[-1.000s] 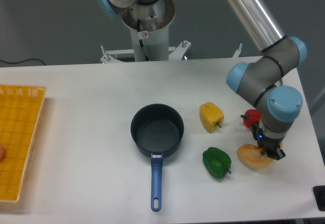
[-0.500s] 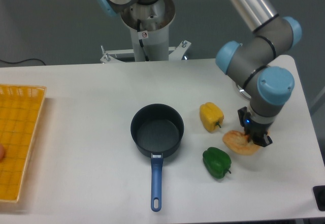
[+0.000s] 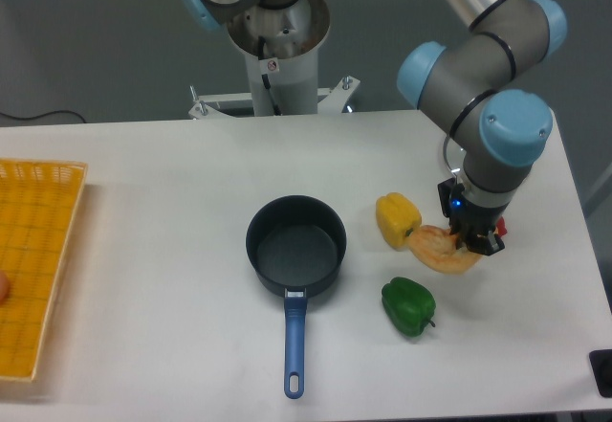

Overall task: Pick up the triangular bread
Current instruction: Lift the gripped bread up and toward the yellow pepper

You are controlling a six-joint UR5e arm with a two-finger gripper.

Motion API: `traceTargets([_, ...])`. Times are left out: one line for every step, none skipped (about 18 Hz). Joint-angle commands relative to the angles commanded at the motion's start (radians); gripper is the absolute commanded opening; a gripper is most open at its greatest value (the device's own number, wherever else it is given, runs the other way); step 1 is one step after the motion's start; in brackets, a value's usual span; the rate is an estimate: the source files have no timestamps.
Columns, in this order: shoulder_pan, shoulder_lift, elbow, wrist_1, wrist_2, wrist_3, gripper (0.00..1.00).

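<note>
Camera view, tool point(image 3: 470, 238) clamped on triangular bread point(image 3: 442, 252)

A dark pan point(image 3: 296, 247) with a blue handle sits mid-desk point(image 3: 163, 173), a yellow pepper point(image 3: 396, 219) and green pepper point(image 3: 408, 306) to its right, a yellow basket point(image 3: 33, 267) at the left edge.

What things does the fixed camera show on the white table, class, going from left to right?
Woven yellow basket → dark saucepan with blue handle → yellow bell pepper → golden triangular bread, held in the gripper.
</note>
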Motion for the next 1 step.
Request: traceTargets([-0.002,0.000,0.000,0.003,0.014,0.000,0.05])
